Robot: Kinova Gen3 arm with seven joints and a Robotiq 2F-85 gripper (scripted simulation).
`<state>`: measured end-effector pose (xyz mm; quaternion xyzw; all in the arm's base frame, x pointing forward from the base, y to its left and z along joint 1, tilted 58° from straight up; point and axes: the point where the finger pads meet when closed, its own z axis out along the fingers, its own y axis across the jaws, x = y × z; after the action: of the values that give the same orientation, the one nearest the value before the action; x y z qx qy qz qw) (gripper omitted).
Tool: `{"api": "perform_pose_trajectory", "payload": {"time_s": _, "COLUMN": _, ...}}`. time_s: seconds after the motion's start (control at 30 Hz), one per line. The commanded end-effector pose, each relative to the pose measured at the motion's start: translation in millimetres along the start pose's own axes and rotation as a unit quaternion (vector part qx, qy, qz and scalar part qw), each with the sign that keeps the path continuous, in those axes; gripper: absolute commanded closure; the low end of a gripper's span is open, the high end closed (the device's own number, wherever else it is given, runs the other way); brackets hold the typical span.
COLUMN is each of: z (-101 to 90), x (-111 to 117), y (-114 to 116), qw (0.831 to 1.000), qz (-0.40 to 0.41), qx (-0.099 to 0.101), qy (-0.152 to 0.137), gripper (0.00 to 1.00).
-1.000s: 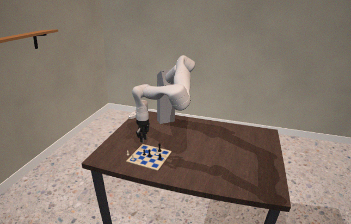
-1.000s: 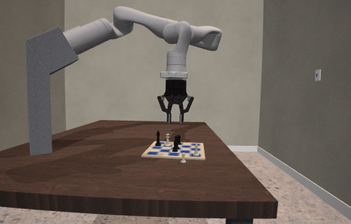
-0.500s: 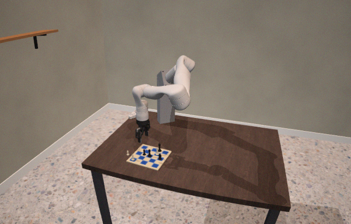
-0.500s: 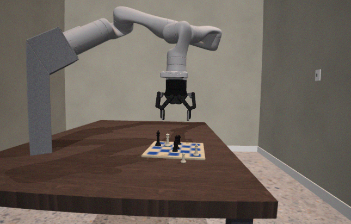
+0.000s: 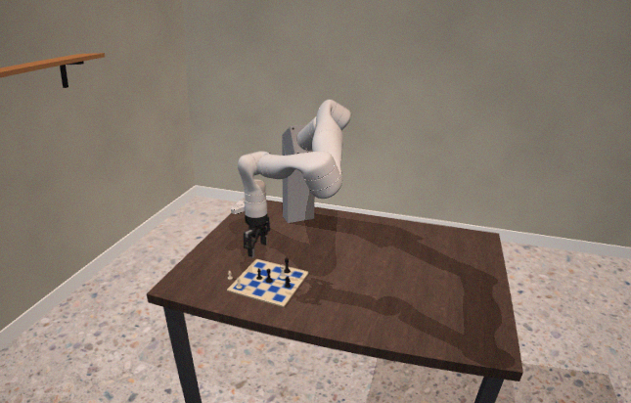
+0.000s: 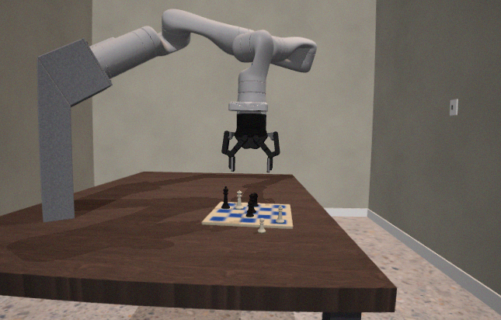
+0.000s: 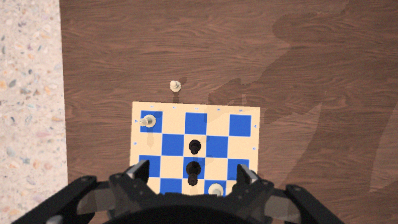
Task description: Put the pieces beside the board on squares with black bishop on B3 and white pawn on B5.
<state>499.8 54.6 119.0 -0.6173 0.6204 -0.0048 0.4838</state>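
Observation:
The small blue-and-cream chessboard (image 5: 245, 292) (image 6: 224, 223) (image 7: 146, 146) lies near the table's left front corner. The white pawn (image 5: 229, 274) (image 6: 261, 226) (image 7: 175, 86) stands upright on the table just off the board's edge. Two black pieces stand upright close together on the board; the one nearer the white pawn looks like the black bishop, the other (image 5: 268, 276) (image 7: 195, 146) stands one square on. My gripper (image 5: 255, 244) (image 6: 250, 168) (image 7: 193, 171) is open and empty, high above that side of the board. The edge letters are too small to read.
A tall black piece (image 5: 287, 265) (image 6: 225, 197) and another black piece (image 5: 287, 282) stand on the board. A white piece (image 6: 238, 199) (image 7: 216, 189) and a second white piece (image 6: 280, 213) (image 7: 148, 120) stand there too. The arm's grey pedestal (image 5: 297, 200) (image 6: 55, 158) stands at the back of the table.

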Motion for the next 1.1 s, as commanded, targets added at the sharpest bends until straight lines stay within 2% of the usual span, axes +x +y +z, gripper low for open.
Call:
{"api": "perform_pose_trajectory", "payload": {"time_s": 0.0, "z": -0.6, "x": 0.4, "y": -0.5, "qw": 1.0, "qz": 0.0, "qx": 0.001, "qy": 0.0, "gripper": 0.0}}
{"api": "perform_pose_trajectory", "payload": {"time_s": 0.57, "z": 0.4, "x": 3.4, "y": -1.3, "qw": 0.999, "qz": 0.044, "qx": 0.0, "qy": 0.0, "gripper": 0.0}}
{"api": "perform_pose_trajectory", "payload": {"time_s": 1.07, "z": 2.8, "x": 11.6, "y": -3.4, "qw": 0.987, "qz": 0.163, "qx": -0.002, "qy": 0.0, "gripper": 0.0}}
